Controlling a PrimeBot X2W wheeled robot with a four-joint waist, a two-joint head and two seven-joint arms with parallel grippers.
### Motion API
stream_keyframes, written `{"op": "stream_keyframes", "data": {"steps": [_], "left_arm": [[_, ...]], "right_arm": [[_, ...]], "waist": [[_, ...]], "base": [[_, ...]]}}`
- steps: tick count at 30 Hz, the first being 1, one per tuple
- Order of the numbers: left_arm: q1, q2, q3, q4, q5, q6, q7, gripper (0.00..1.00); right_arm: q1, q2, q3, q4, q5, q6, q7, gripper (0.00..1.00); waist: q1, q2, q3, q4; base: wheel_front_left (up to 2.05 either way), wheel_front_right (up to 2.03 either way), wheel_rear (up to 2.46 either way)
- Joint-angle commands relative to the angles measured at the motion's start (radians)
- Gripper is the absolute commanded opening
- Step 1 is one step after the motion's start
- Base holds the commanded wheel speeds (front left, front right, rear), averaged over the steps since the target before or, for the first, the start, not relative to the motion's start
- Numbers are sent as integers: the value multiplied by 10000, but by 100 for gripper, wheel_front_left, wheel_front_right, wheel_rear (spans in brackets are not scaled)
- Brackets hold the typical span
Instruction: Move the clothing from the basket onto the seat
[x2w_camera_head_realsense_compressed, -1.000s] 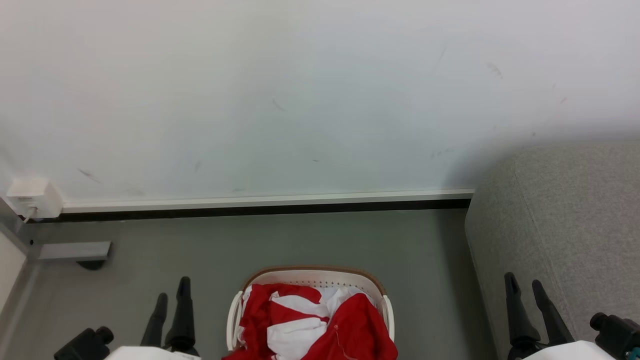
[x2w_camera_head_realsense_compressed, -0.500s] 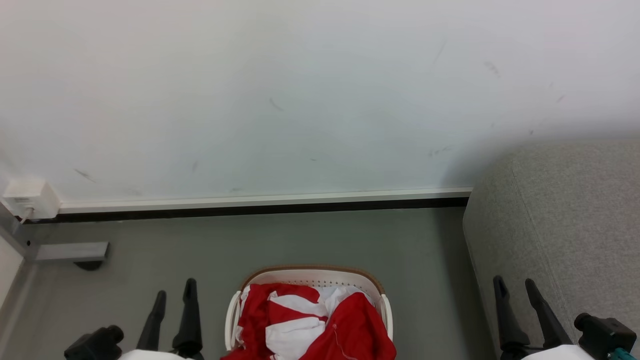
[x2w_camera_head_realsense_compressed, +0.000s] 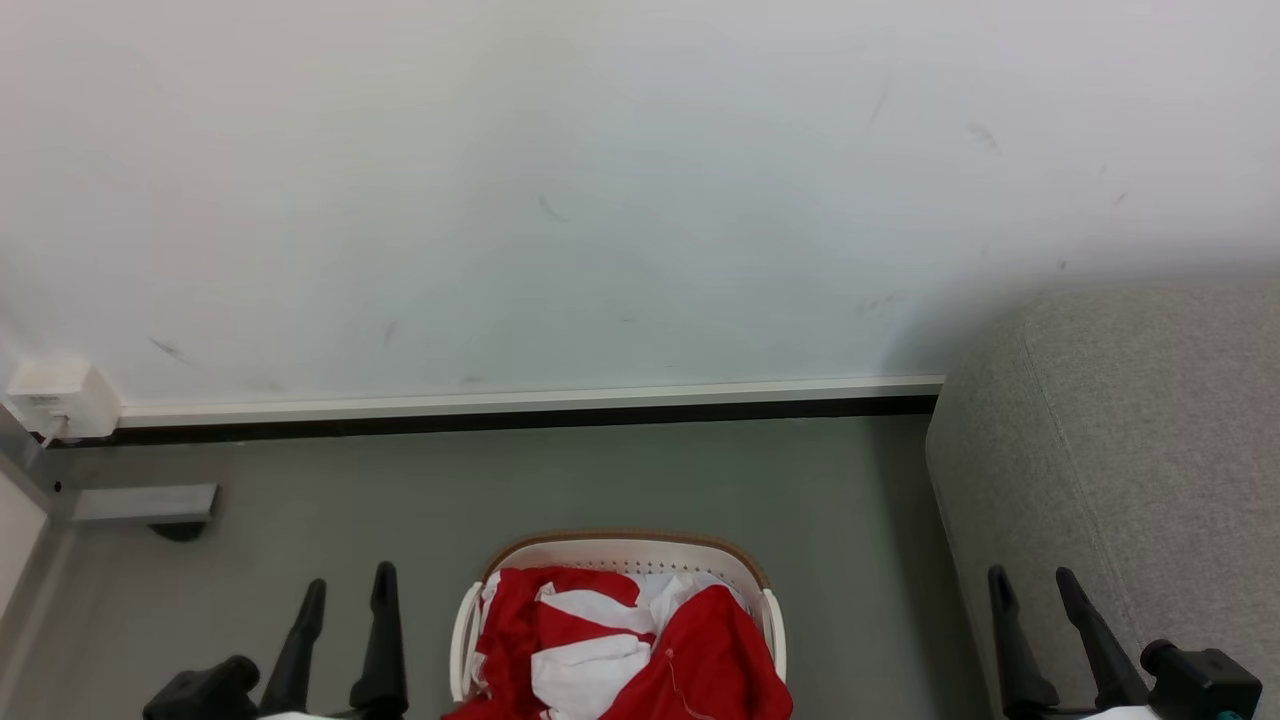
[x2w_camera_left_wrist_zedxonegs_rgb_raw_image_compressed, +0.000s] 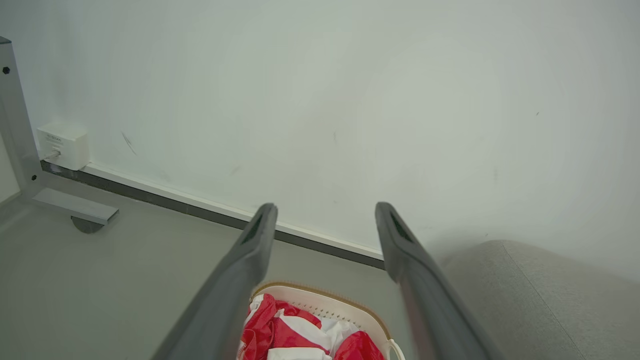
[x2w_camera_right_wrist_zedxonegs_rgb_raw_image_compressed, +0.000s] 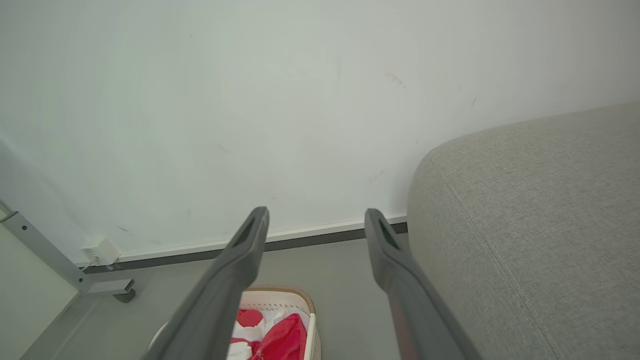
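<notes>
So: nothing moved yet. All the clothing sits heaped in the basket, bottom centre of the head view, on the floor. The part of the seat in view at the right edge has no garment on it.

Arms low: left gripper at lower left, right gripper at lower right, in front of the seat's side. Both have jaws apart, empty, touching nothing.

Left to do, I'd say: the whole job. Reach in, grab, carry right, drop, likely more than once.

Materials:
- clothing: soft, crumpled, bright red with white panels, thin sports fabric. Expect it to drape and tangle.
- basket: rigid white plastic, oval, with small perforations, side handles and a brown woven-look rim.
- seat: light grey coarse-weave upholstery with rounded edges and a visible seam.
</notes>
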Motion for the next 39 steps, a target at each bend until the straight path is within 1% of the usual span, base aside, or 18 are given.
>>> {"op": "stream_keyframes", "data": {"steps": [1, 9, 18, 25, 33, 39], "left_arm": [[104, 85, 18, -56, 332, -30, -120, 100], [194, 91, 51, 172, 990, -96, -278, 100], [252, 100, 174, 266, 1738, -216, -478, 100], [300, 103, 224, 377, 1996, -215, -620, 100], [365, 108, 297, 472, 2367, -315, -747, 100], [461, 106, 214, 394, 2650, -252, -857, 100]], "right_arm": [[-8, -100, -56, -13, -271, -14, -110, 100], [-64, -105, -228, 17, -696, -15, -286, 100], [-113, -108, -150, 90, -1264, -17, -473, 100], [-90, -111, 19, 204, -1569, -18, -621, 100], [-58, -111, 116, 339, -1840, -19, -752, 100], [-30, -115, 177, 395, -2025, -20, -866, 100]], "waist": [[0, 0, 2, 5], [0, 0, -5, 10], [0, 0, -30, 33], [0, 0, -57, 35], [0, 0, -78, 18], [0, 0, -45, -7]], "base": [[0, 0, 0], [0, 0, 0], [0, 0, 0], [0, 0, 0], [0, 0, 0], [0, 0, 0]]}}
